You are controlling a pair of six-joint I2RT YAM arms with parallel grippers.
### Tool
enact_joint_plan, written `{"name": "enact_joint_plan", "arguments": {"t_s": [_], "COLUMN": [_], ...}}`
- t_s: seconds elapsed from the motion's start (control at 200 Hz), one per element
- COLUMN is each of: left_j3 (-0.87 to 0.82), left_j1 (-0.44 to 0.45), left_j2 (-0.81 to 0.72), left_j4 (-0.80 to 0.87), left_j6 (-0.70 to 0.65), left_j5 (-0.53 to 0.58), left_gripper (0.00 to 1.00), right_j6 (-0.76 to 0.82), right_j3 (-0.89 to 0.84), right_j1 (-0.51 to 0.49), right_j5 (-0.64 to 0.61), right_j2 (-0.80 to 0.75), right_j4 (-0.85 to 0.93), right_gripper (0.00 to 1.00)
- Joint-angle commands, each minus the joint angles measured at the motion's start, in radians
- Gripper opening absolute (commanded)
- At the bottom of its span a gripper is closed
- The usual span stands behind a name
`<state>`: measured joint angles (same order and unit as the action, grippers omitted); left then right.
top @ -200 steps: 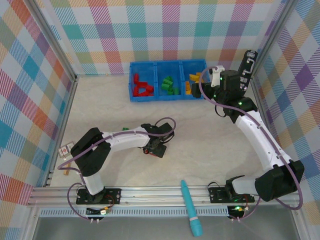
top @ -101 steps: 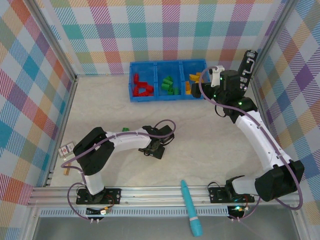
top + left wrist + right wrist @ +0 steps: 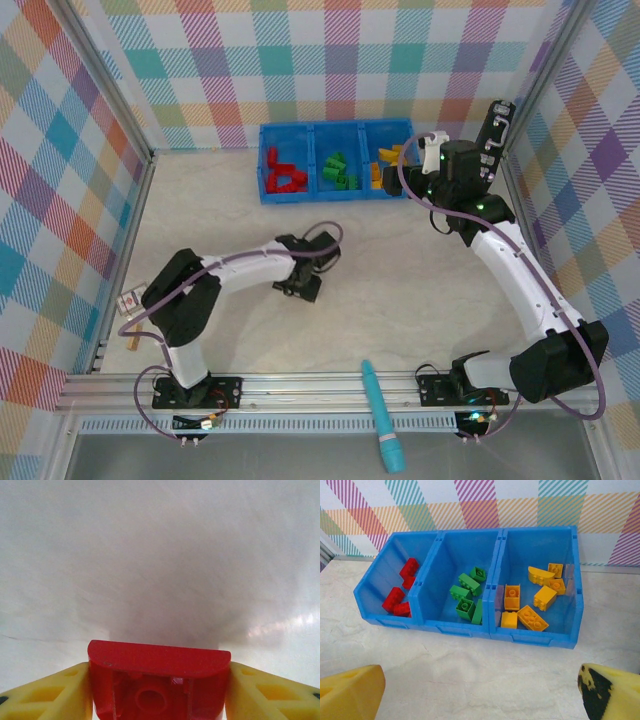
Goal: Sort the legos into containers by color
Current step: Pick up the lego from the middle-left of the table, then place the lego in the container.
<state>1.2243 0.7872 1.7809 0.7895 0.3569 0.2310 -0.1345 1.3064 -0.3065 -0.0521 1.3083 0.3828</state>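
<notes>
Left gripper (image 3: pixel 300 287), just off the centre of the pale table (image 3: pixel 400 260) toward 7 o'clock, is clamped on a red plastic brick with one curved edge (image 3: pixel 159 667). Its wrist view shows yellow fingers (image 3: pixel 47 695) pressed on both sides (hollow underside facing the lens), detail the overhead view cannot give. At 12 o'clock sits the blue plastic three-compartment bin (image 3: pixel 455 629): red bricks (image 3: pixel 397 600) left, green bricks (image 3: pixel 465 605) middle, yellow-orange bricks (image 3: pixel 532 617) right. Right gripper (image 3: pixel 480 690), at 1 o'clock beside the bin's right end, gapes wide and empty. A long teal pen-like tool (image 3: pixel 382 418) lies at 6 o'clock, obstructing neither.
</notes>
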Motion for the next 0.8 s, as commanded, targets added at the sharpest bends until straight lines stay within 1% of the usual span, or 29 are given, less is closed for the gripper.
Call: {"name": "enact_joint_plan", "arguments": {"t_s": [0.0,0.11,0.21,0.285,0.375,0.455,0.56,0.625,0.695,0.795], "left_j3": [0.156,0.333,0.498,0.59,0.63,0.686,0.768,0.827,0.887,0.908], "left_j1": [-0.112,-0.212,-0.269,-0.283,-0.296,-0.308,-0.324,-0.329,-0.332,-0.336], "left_j2": [-0.06,-0.004,0.099,0.17,0.231,0.298,0.379,0.422,0.463,0.486], "left_j4": [0.015,-0.018,-0.037,-0.092,-0.215,-0.272,-0.294,-0.275,-0.248,-0.255], "left_j6": [-0.11,-0.193,-0.243,-0.268,-0.277,-0.273,-0.259,-0.259,-0.263,-0.271], "left_j5": [0.041,0.071,0.118,0.182,0.19,0.211,0.209,0.211,0.215,0.231], "left_gripper": [0.62,0.63,0.61,0.61,0.61,0.61,0.61,0.64,0.65,0.66], "right_j6": [0.013,0.015,0.012,0.011,0.015,0.019,0.02,0.021,0.028,0.032], "right_j3": [0.018,0.036,0.05,0.047,0.045,0.046,0.045,0.044,0.039,0.038], "right_j1": [0.006,0.006,0.006,0.006,0.006,0.007,0.006,0.006,0.006,0.006], "right_j5": [-0.009,-0.005,0.002,0.004,0.001,0.0,-0.005,-0.017,-0.023,-0.031], "right_j2": [-0.012,-0.011,-0.014,-0.021,-0.024,-0.026,-0.029,-0.031,-0.032,-0.026], "right_j4": [-0.012,0.002,0.018,0.022,0.032,0.043,0.051,0.058,0.058,0.063], "right_gripper": [0.99,0.99,0.99,0.99,0.99,0.99,0.99,0.99,0.99,0.99]}}
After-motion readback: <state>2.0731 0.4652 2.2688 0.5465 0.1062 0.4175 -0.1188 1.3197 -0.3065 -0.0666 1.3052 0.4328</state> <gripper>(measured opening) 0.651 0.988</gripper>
